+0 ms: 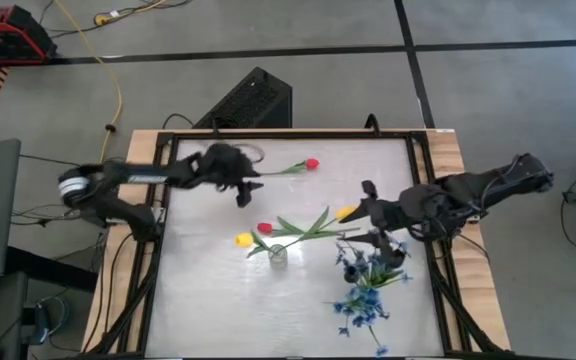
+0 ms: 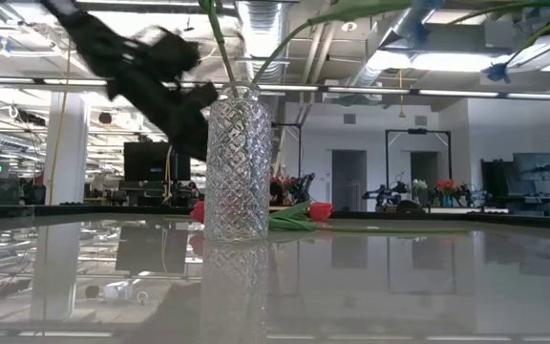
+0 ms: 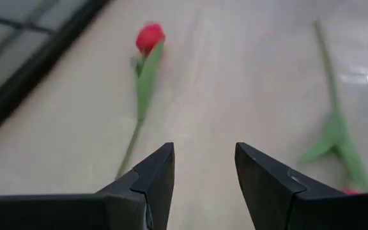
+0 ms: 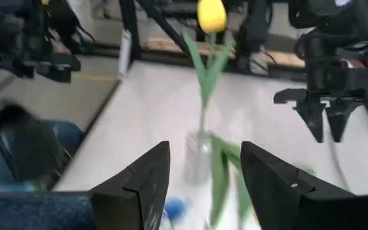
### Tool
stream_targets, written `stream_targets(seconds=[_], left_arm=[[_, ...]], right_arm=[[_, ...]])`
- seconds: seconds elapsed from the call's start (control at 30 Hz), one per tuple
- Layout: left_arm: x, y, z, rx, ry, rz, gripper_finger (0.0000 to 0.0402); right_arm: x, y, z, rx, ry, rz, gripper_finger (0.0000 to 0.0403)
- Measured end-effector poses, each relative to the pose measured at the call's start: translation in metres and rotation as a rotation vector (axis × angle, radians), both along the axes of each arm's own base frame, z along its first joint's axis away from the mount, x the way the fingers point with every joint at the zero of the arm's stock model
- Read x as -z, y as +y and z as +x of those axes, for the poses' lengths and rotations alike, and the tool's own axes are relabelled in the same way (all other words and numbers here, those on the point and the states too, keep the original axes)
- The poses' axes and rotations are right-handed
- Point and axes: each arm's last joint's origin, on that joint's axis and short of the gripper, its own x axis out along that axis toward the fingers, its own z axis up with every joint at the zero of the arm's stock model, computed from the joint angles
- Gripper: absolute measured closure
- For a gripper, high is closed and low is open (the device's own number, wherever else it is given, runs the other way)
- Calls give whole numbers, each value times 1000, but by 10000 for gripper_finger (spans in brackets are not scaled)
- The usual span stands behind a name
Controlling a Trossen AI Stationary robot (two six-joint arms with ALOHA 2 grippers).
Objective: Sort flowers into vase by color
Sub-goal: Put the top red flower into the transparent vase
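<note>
A small cut-glass vase [image 1: 278, 255] [image 2: 237, 162] stands near the table's middle. It holds a yellow tulip [image 4: 211, 16] with long green leaves [image 1: 303, 228], and a red head [image 1: 264, 228] and another yellow head [image 1: 244, 240] show beside them. A red tulip [image 1: 311, 163] [image 3: 149, 38] lies flat on the table farther back. Blue sprays [image 1: 368, 285] lie near the right front. My left gripper [image 1: 246, 195] [image 3: 203, 185] is open, just short of the lying red tulip's stem end. My right gripper [image 1: 363, 222] [image 4: 200, 185] is open to the right of the vase, facing it.
A dark frame [image 1: 163, 230] runs around the pale table top. Bare table lies left of and in front of the vase. A black box [image 1: 253, 100] and cables sit on the floor beyond the far edge.
</note>
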Motion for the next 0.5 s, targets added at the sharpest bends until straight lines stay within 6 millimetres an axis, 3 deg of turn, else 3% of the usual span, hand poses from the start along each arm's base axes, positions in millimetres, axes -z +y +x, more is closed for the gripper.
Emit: stream_targets(seconds=[0.13,0.27,0.5], left_arm=[[14,38,27,45,165,-77,248],[28,69,55,71,259,-94,248],[45,95,79,133,439,-127,248]], right_arm=[[5,-2,-12,52,79,-45,187],[21,3,-13,56,103,-63,187],[65,9,-26,30,146,-77,187]])
